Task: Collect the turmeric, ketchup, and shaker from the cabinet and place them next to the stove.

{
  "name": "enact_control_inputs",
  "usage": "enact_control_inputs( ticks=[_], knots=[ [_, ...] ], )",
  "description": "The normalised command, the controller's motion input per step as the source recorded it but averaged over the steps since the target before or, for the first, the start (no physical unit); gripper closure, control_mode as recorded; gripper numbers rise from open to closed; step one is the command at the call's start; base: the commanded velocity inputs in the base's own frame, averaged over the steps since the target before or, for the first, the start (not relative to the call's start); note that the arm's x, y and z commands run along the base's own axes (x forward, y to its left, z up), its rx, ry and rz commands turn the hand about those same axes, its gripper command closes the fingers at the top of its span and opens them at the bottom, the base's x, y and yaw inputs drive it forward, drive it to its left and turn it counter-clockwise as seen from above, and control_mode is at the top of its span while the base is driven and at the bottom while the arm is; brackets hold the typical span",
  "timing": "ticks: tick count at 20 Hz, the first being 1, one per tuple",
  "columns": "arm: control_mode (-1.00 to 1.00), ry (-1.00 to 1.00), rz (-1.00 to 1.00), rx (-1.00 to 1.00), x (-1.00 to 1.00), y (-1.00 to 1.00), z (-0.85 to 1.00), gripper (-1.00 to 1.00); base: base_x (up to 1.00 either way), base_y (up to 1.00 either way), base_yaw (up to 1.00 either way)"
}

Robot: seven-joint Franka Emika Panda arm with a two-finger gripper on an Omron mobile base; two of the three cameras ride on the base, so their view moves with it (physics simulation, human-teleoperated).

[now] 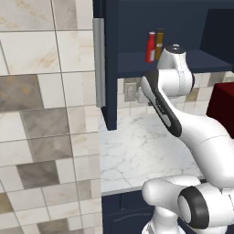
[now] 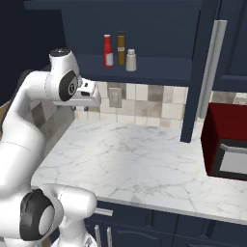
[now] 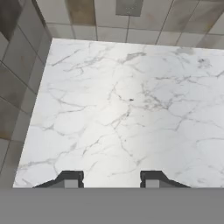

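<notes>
The cabinet (image 2: pixel 159 72) stands open, and on its navy shelf the red ketchup (image 2: pixel 108 50) (image 1: pixel 150 47), the brown-amber turmeric (image 2: pixel 121 48) (image 1: pixel 159 44) and the pale shaker (image 2: pixel 130 60) stand close together in a row. My gripper (image 3: pixel 110 179) is open, its two dark tips wide apart with nothing between them. It points down at the bare marble counter (image 3: pixel 118 109), below the shelf and to the left of the three containers. The stove is out of view.
The open cabinet doors (image 1: pixel 107 68) (image 2: pixel 198 72) with silver bar handles jut out over the counter on both sides. A dark red appliance (image 2: pixel 224 144) sits at the counter's right. A wall outlet (image 2: pixel 115 98) is under the shelf. A tiled wall (image 1: pixel 45 114) closes the left.
</notes>
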Motion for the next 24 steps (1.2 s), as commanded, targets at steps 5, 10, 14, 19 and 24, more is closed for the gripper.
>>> enact_control_inputs(
  ticks=[5,10,14,19,24],
  knots=[
    [-1.00,-0.13,-0.05,0.00,-0.30,-0.07,0.00,-1.00,0.00,0.00,0.00],
    [-1.00,-0.33,-0.05,0.00,-0.63,-0.47,0.14,-1.00,0.00,0.00,0.00],
    [-1.00,-0.36,0.00,0.00,-0.26,-0.71,0.61,-1.00,0.00,0.00,0.00],
    [-1.00,-0.33,0.00,0.00,-0.10,-0.75,0.73,-1.00,0.00,0.00,0.00],
    [-1.00,-0.15,-0.03,0.00,0.01,-0.40,0.54,-1.00,0.00,0.00,0.00]
  ],
)
